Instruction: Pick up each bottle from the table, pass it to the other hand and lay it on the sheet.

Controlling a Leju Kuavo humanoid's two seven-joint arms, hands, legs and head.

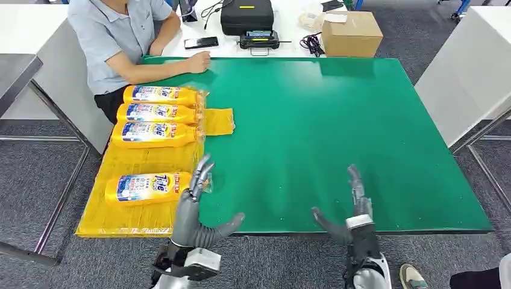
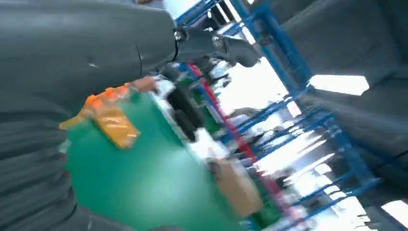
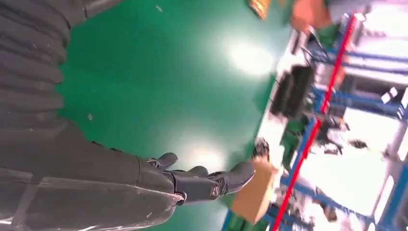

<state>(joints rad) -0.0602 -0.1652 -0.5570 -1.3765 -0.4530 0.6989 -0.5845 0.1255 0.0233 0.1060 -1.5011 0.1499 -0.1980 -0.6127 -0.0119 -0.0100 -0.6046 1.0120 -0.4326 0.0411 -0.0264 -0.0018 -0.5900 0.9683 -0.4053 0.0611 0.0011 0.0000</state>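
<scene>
Left hand (image 1: 196,201): held over the near left part of the green table (image 1: 337,138), right at the edge of the yellow sheet (image 1: 138,208). Fingers are spread and pointed away, thumb stuck out to the right, nothing gripped. The fingertips are seen just beside the cap end of the nearest bottle (image 1: 147,187), but whether they actually touch it can't be told.

Right hand (image 1: 355,208): held over the near edge of the table, well to the right of the left one. Fingers are opened up and pointed forward, thumb angled left, nothing held. In the right wrist view the fingers (image 3: 211,183) are shown stretched out over bare green.

Bottles: four yellow Tide bottles are laid on their sides on the sheet, caps toward the right. Three are packed side by side at the far end: far bottle (image 1: 161,94), second bottle (image 1: 158,112), third bottle (image 1: 155,133). The nearest bottle is set apart from that group, closer to the robot.

Sheet: spread along the left side of the table, with a flap reaching right past the far three bottles.

Background: a person (image 1: 120,36) is seated at the far left corner, one hand rested on the table. A cardboard box (image 1: 351,34), a black case (image 1: 246,15) and a phone (image 1: 201,43) are parked on the white surface beyond.
</scene>
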